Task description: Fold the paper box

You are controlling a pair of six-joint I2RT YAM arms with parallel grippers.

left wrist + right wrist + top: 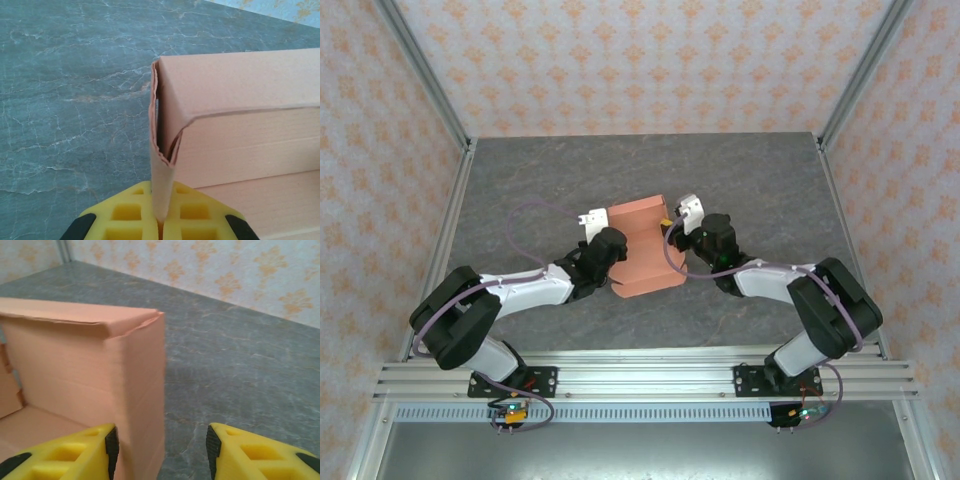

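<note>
Grey marbled tabletop (520,190) is carrying everything. I'm seeing the paper box (645,252) sitting flat on it, between the two grippers. It's part-formed: salmon walls are standing up and the top is gaping open.

From the left wrist, a thin wall panel of the box is running straight up out of the left gripper (161,227). That gripper is pinching the panel, with its yellow fingers (125,212) closing on either side and no gap showing. Just ahead of those fingers the box corner is looking creased, and its layers are parting slightly.

Right gripper (161,444) is hanging open at a medium spread, holding nothing. The end of an upright box wall is standing between its fingers. One finger (75,450) is sitting just beside that wall on the inner side; I can't tell if it's touching. Bare table is showing between the wall and the other finger (250,452). That wall's top edge is folding over and crumpling a bit at the corner.

Overhead, both arms are reaching in from opposite sides of the box, with purple cables (525,215) looping off them. Patterned wallpaper (640,60) is lining the enclosure beyond the grippers, and an aluminium rail (640,380) is running behind them at the arm bases.
</note>
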